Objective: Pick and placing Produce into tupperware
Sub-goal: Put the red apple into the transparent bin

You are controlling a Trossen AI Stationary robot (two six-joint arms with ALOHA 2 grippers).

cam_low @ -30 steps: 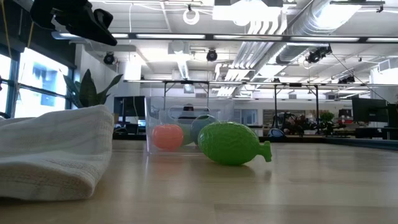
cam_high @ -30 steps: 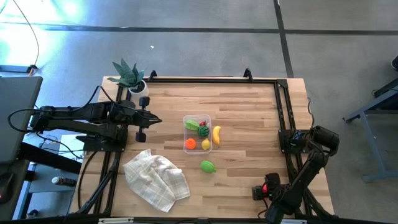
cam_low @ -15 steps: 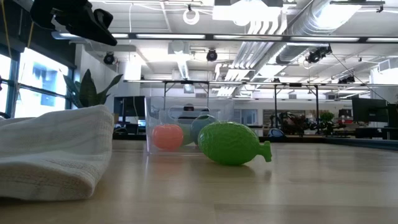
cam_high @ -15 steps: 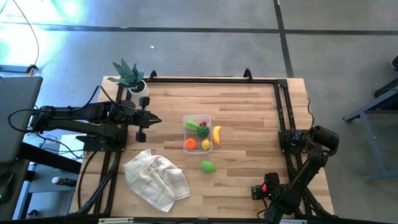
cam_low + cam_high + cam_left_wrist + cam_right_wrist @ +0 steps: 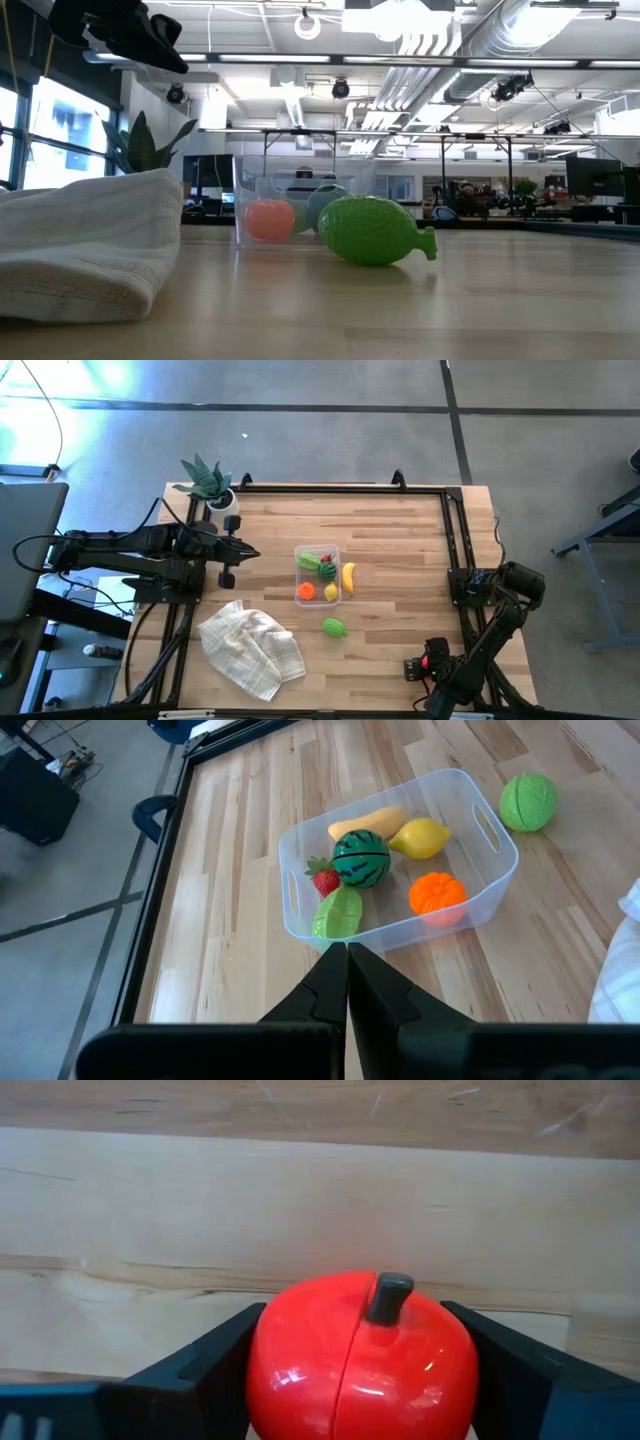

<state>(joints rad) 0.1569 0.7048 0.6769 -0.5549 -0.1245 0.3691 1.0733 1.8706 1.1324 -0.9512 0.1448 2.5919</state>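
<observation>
The clear tupperware (image 5: 318, 573) stands mid-table and holds a green piece, a strawberry, a small watermelon, an orange and a lemon; it also shows in the left wrist view (image 5: 495, 870). A yellow banana (image 5: 348, 575) lies along its right side. A green fruit (image 5: 334, 627) lies on the wood nearer the front edge, also in the low view (image 5: 375, 230). My left gripper (image 5: 347, 955) is shut and empty, left of the tub (image 5: 245, 552). My right gripper (image 5: 360, 1380) is at the near right corner (image 5: 425, 662), shut on a red apple (image 5: 360, 1355). My right gripper pinches the red apple by its two opposite sides (image 5: 265, 1355), one finger (image 5: 200, 1365) on each side. The apple's dark stem (image 5: 388, 1295) shows between the fingers. Whether the apple rests on the table, I cannot tell.
A crumpled white checked cloth (image 5: 250, 645) lies at the near left, large in the low view (image 5: 90, 240). A potted spiky plant (image 5: 208, 482) stands at the far left corner. Black frame rails (image 5: 455, 530) run along the table's sides.
</observation>
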